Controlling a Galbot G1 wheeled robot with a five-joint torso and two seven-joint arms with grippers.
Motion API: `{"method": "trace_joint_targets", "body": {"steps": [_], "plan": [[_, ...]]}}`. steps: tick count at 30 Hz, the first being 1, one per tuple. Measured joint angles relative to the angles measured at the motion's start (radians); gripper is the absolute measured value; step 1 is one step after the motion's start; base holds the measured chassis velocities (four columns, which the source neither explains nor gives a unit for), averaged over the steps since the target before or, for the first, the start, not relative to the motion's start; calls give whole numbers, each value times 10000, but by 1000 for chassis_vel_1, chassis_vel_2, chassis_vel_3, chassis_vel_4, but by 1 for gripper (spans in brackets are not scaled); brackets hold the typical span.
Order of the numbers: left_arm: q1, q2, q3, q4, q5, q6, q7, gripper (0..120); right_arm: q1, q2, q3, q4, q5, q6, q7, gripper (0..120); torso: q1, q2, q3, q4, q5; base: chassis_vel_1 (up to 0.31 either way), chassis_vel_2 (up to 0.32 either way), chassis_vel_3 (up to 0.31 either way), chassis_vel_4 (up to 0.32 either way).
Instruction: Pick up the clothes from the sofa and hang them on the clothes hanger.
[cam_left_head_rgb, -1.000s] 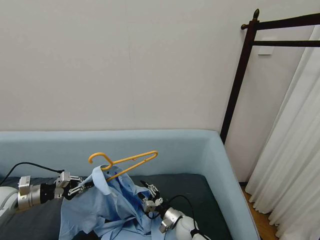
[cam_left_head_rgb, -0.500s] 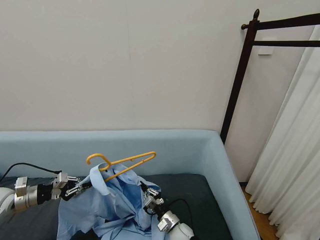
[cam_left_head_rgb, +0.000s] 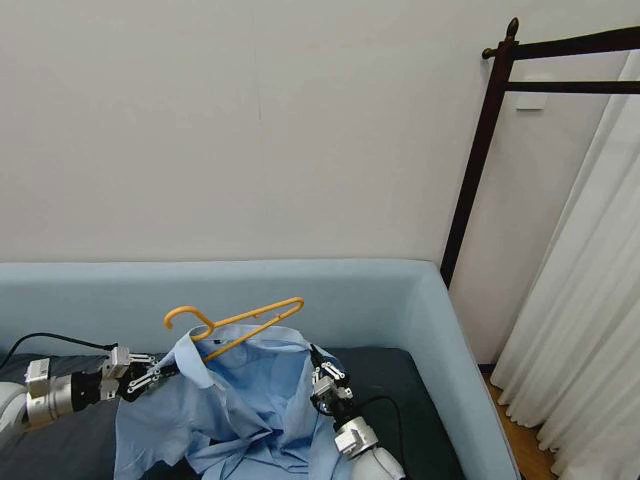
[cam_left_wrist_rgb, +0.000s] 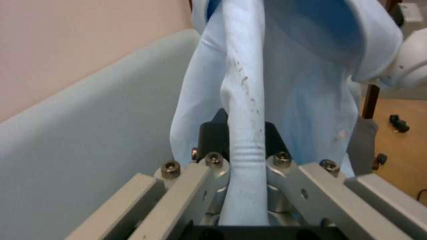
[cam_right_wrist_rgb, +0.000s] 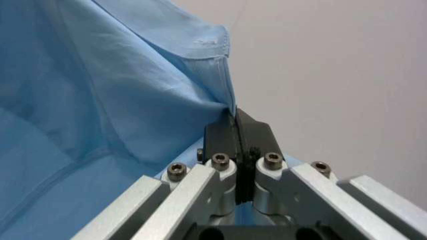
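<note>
A light blue shirt hangs spread between my two grippers over the dark sofa seat, with an orange plastic hanger tucked in its collar. My left gripper at the lower left is shut on the shirt's collar, and the left wrist view shows a rolled fold of the shirt clamped in the left gripper. My right gripper near the middle is shut on the shirt's other shoulder edge. In the right wrist view the shirt has its seam pinched by the right gripper.
The pale blue sofa has a high back and a right arm around the dark seat. A dark wooden clothes rack stands beyond the sofa's right arm. White curtains hang at the far right.
My right gripper has risen and moved right with the shirt's edge, stretching the cloth out wider. The left gripper and hanger have drifted slightly left.
</note>
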Motion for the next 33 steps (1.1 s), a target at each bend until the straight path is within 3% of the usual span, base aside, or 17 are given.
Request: {"method": "trace_joint_targets", "body": {"steps": [6, 21, 28, 33], "plan": [[-56, -30, 63, -164, -247, -50, 312, 2, 453, -210, 203, 360, 809, -131, -423, 0, 0, 0, 0, 0, 0, 0, 0, 0, 0], [-636, -17, 433, -357, 1103, -13, -262, 2, 713, -900, 861, 2265, 1355, 61, -1157, 0, 1, -1, 0, -1, 0, 0, 0, 0, 0], [-657, -159, 448, -456, 1622, 13, -1090, 2, 208, -1040, 665, 2985, 1608, 1406, -2424, 0, 0, -1, 0, 0, -1, 0, 0, 0, 0], [-314, -484, 451, -1031, 1946, 119, -1642, 2, 12, -998, -101, 3068, 2296, 2338, -3616, 0, 0, -1, 0, 0, -2, 0, 0, 0, 0]]}}
